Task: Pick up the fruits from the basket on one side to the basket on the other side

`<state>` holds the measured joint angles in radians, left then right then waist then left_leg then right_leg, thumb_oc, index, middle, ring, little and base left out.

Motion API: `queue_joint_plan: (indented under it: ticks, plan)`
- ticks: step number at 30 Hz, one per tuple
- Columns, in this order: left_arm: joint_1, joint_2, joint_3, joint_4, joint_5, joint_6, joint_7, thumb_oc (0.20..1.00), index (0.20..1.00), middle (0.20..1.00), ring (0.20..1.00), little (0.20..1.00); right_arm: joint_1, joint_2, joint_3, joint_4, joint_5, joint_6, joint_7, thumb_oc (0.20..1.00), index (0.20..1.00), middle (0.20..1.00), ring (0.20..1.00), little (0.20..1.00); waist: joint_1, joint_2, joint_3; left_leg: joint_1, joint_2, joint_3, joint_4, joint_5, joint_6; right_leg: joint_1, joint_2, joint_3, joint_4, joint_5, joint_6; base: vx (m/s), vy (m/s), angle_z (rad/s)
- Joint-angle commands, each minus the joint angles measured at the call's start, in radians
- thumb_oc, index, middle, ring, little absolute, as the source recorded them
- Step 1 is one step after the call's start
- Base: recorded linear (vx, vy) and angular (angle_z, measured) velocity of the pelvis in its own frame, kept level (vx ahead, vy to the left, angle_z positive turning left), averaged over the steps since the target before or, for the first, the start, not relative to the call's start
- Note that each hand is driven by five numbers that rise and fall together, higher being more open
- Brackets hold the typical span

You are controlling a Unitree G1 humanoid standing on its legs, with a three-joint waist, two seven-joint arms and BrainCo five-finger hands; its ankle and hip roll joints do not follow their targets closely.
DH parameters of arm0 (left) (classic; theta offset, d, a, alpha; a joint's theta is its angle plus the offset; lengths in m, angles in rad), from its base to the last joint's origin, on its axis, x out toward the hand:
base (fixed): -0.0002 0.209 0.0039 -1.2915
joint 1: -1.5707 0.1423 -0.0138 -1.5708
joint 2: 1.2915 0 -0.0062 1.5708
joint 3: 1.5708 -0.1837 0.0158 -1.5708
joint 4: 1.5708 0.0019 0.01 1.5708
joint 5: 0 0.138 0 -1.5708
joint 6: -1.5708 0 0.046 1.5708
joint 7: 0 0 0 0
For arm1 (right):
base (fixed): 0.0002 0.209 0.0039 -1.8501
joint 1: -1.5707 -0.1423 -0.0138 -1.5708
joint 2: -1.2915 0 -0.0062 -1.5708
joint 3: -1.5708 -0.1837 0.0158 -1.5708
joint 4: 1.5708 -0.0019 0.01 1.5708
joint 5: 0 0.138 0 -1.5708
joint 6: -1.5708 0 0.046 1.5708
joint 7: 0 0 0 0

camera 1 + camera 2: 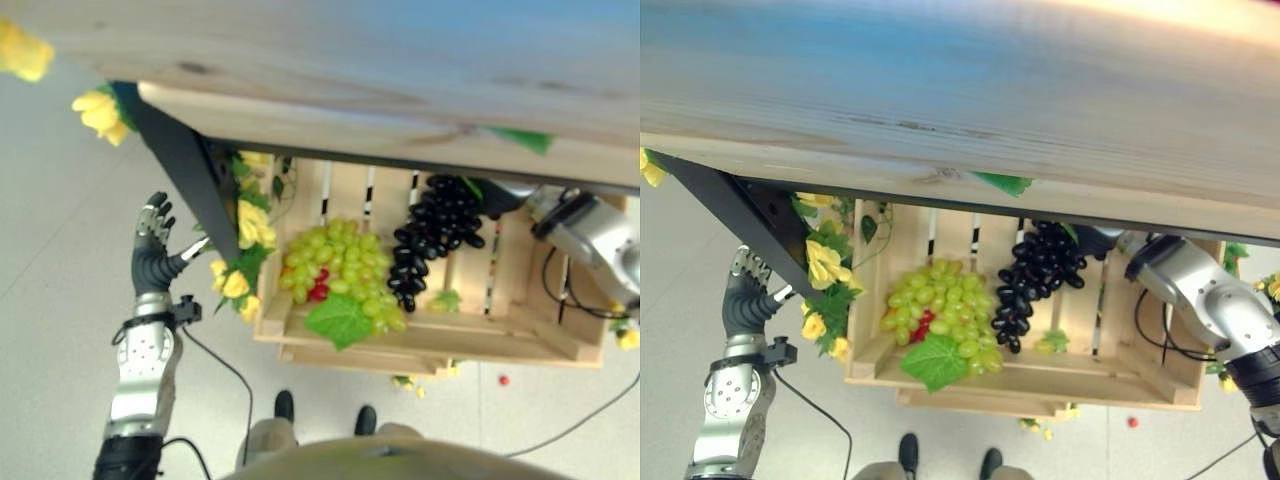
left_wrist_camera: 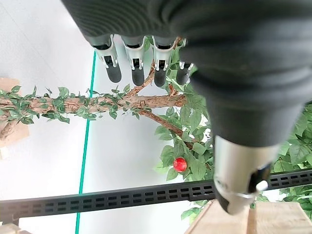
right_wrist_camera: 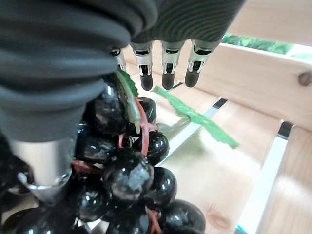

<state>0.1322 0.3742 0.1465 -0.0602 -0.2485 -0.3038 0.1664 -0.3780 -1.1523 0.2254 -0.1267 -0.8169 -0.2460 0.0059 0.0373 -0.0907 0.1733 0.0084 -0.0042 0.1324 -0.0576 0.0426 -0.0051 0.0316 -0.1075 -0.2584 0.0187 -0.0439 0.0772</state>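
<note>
Right hand point(image 3: 73, 97) fingers straight over black grapes point(image 1: 1035, 275) in the crate point(image 1: 1140, 375) — green grapes point(image 1: 945, 305) beside; left hand point(image 1: 152, 250) open, empty, near yellow flowers point(image 1: 252, 225).

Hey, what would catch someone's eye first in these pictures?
A wooden crate holds green grapes beside black grapes, under a pale wooden shelf. The right robot hand reaches over the black bunch, while the left robot hand hangs open beside yellow flowers.
</note>
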Motion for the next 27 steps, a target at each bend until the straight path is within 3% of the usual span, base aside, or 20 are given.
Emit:
queue_joint_plan:
  ticks: [1, 2, 3, 7, 15, 20, 27]
  plan:
    - [0.007, 0.042, 0.061, -0.091, 0.045, -0.032, -0.029, 1.0, 1.0, 1.0, 1.0, 1.0, 0.011, -0.112, -0.117, -0.104, 0.257, -0.043, 0.074, 1.0, 1.0, 1.0, 1.0, 1.0, -0.031, -0.019, -0.021, 0.031, -0.009, 0.041, 0.049, -0.122, -0.01, 0.0, 0.017, 0.009, 0.044, -0.027, 0.051, 0.0, -0.01, 0.12]
    - [0.02, 0.04, 0.074, -0.095, 0.042, -0.031, -0.044, 1.0, 1.0, 1.0, 1.0, 1.0, 0.023, -0.184, -0.17, -0.166, 0.415, -0.069, 0.134, 1.0, 1.0, 1.0, 1.0, 1.0, -0.04, -0.031, -0.025, 0.032, -0.008, 0.044, 0.047, -0.12, -0.012, 0.0, 0.018, 0.01, 0.043, -0.025, 0.051, 0.0, -0.01, 0.08]
    - [0.019, 0.039, 0.071, -0.096, 0.041, -0.031, -0.046, 1.0, 1.0, 1.0, 1.0, 1.0, 0.044, -0.189, -0.195, -0.178, 0.427, -0.066, 0.145, 1.0, 1.0, 1.0, 1.0, 1.0, -0.037, -0.029, -0.025, 0.032, -0.008, 0.042, 0.046, -0.119, -0.012, -0.001, 0.018, 0.009, 0.042, -0.025, 0.051, 0.0, -0.013, 0.05]
    - [0.058, 0.024, 0.11, -0.104, 0.006, -0.045, -0.084, 1.0, 1.0, 1.0, 1.0, 1.0, 0.22, -0.269, -0.405, -0.199, 0.778, -0.082, 0.25, 1.0, 1.0, 1.0, 1.0, 1.0, -0.069, -0.046, -0.036, 0.036, -0.003, 0.049, 0.042, -0.118, -0.017, -0.003, 0.022, 0.012, 0.042, -0.019, 0.051, 0.0, 0.0, 0.0]
    - [0.066, 0.013, 0.143, -0.095, 0.001, -0.055, -0.082, 1.0, 1.0, 1.0, 1.0, 1.0, 0.491, -0.243, -0.66, -0.242, 0.798, -0.102, 0.283, 1.0, 1.0, 1.0, 1.0, 1.0, -0.073, -0.051, -0.046, 0.039, -0.002, 0.068, 0.038, -0.123, -0.016, -0.011, 0.026, 0.029, 0.042, -0.011, 0.056, 0.0, 0.002, -0.01]
    - [0.066, 0.005, 0.142, -0.089, -0.006, -0.06, -0.081, 1.0, 1.0, 1.0, 1.0, 1.0, 0.524, -0.181, -0.698, -0.244, 0.844, -0.105, 0.282, 1.0, 1.0, 1.0, 1.0, 1.0, -0.077, -0.045, -0.053, 0.042, -0.001, 0.075, 0.034, -0.125, -0.014, -0.017, 0.028, 0.041, 0.042, -0.009, 0.059, 0.01, 0.006, -0.09]
    - [0.06, 0.003, 0.141, -0.088, -0.009, -0.063, -0.077, 1.0, 1.0, 1.0, 1.0, 1.0, 0.49, -0.093, -0.656, -0.256, 0.859, -0.115, 0.267, 1.0, 1.0, 1.0, 1.0, 1.0, -0.077, -0.04, -0.054, 0.046, 0.0, 0.078, 0.029, -0.124, -0.013, -0.019, 0.031, 0.049, 0.04, -0.011, 0.057, 0.0, 0.001, -0.06]
